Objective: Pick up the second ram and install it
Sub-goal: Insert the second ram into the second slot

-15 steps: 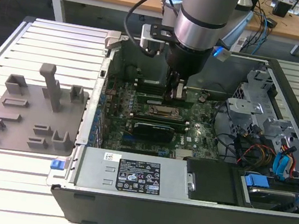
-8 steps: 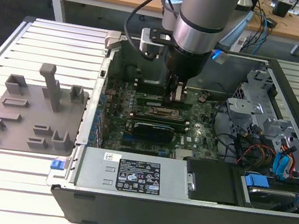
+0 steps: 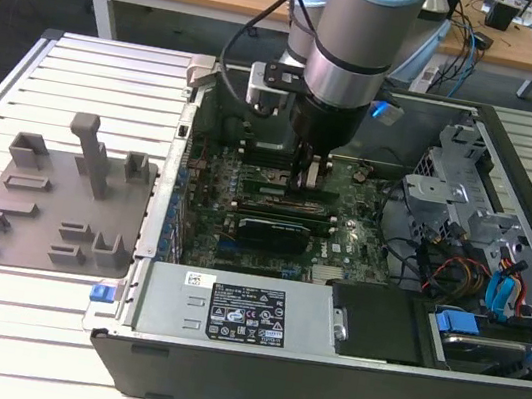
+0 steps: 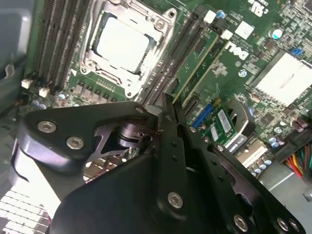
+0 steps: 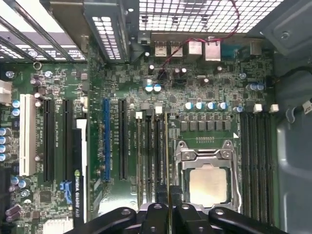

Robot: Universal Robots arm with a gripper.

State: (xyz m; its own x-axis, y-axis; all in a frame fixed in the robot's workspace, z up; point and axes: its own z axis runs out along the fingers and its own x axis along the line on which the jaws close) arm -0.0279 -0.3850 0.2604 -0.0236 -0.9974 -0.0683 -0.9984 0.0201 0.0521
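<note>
The gripper (image 3: 311, 179) reaches down inside the open computer case (image 3: 320, 370), hemmed by the case walls, with the drive cage (image 3: 467, 206) off to the exterior view's right. Its fingers (image 5: 157, 217) are pressed together on one thin green stick, the second ram (image 5: 167, 161), which runs edge-on straight out from between the fingertips. The stick stands upright among the black slot rails (image 5: 148, 156), just beside the one CPU socket (image 5: 208, 180).
</note>
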